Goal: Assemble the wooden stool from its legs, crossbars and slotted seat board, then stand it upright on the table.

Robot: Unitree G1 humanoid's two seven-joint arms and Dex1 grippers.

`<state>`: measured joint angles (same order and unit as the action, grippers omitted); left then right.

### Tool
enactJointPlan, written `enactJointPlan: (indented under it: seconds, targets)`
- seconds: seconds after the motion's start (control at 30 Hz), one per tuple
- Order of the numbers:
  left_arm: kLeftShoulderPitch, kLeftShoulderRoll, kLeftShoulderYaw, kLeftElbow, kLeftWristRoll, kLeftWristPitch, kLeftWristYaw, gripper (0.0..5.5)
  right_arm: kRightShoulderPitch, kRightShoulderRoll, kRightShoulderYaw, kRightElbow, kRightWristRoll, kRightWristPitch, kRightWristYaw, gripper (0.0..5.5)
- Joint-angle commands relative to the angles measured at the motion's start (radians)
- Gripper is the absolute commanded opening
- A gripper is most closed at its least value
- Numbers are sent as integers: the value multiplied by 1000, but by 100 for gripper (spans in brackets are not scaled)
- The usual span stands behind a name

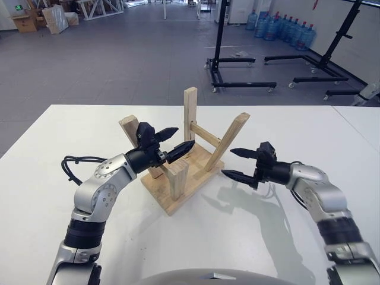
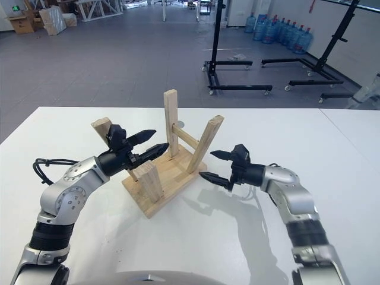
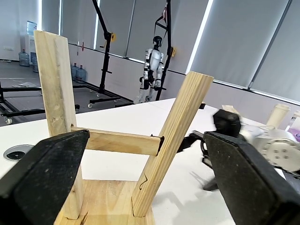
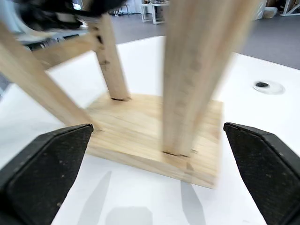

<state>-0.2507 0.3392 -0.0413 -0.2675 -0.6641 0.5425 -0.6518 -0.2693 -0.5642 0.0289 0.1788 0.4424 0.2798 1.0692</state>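
The wooden stool lies upside down on the white table (image 1: 71, 136), its slotted seat board (image 1: 193, 178) flat and its legs pointing up. A tall leg (image 1: 190, 110) and a slanted leg (image 1: 230, 139) are joined by a crossbar (image 1: 205, 135). A third leg (image 1: 177, 178) stands at the near corner. Another leg (image 1: 127, 126) is partly hidden behind my left arm. My left gripper (image 1: 185, 136) hovers open over the board's left side, with nothing between its fingers. My right gripper (image 1: 227, 162) is open just right of the board, facing the slanted leg (image 4: 197, 70).
A black cable (image 1: 74, 161) loops in the air beside my left arm. A round grommet hole (image 4: 264, 86) sits in the tabletop behind the stool. Black wheeled stands (image 1: 240, 83) and water bottles (image 1: 285, 27) are on the floor beyond the far edge.
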Motion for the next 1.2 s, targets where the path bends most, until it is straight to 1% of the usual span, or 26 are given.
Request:
enactJointPlan:
  seconds: [0.03, 0.13, 0.23, 0.3, 0.47, 0.57, 0.77, 0.83, 0.97, 1.07, 1.2]
  targets:
    - [-28, -3, -3, 10, 11, -7, -18, 447, -144, 56, 30, 230, -88, -125, 10, 515]
    - [-42, 7, -11, 19, 25, 0, -36, 447, -213, 83, 43, 378, -139, -223, 40, 515]
    - [-48, 19, -17, 22, 37, 9, -51, 447, -221, 96, 46, 430, -152, -273, 82, 515]
    - [-44, 18, -9, 15, 34, 8, -54, 447, -214, 110, 49, 438, -148, -298, 117, 515]
    - [-56, 19, -4, 34, 47, -2, -63, 447, -166, 134, 38, 376, -98, -282, 201, 515]
    - [-55, 17, 3, 39, 52, -6, -62, 447, -137, 139, 28, 315, -67, -261, 226, 461]
    - [-52, 22, 29, 58, 52, -16, -64, 447, -72, 114, 13, 194, -24, -197, 256, 350]
    - [-46, 30, 46, 60, 50, -23, -68, 447, -47, 101, 31, 161, -43, -194, 264, 333]
    - [-37, 62, 105, 44, 29, -42, -100, 447, -16, 82, 73, 131, -81, -214, 285, 266]
    - [-40, 81, 172, 50, 1, -63, -123, 447, -8, 75, 92, 104, -89, -214, 298, 224]
    - [-46, 94, 235, 73, -23, -80, -130, 447, -13, 83, 102, 121, -104, -241, 290, 166]
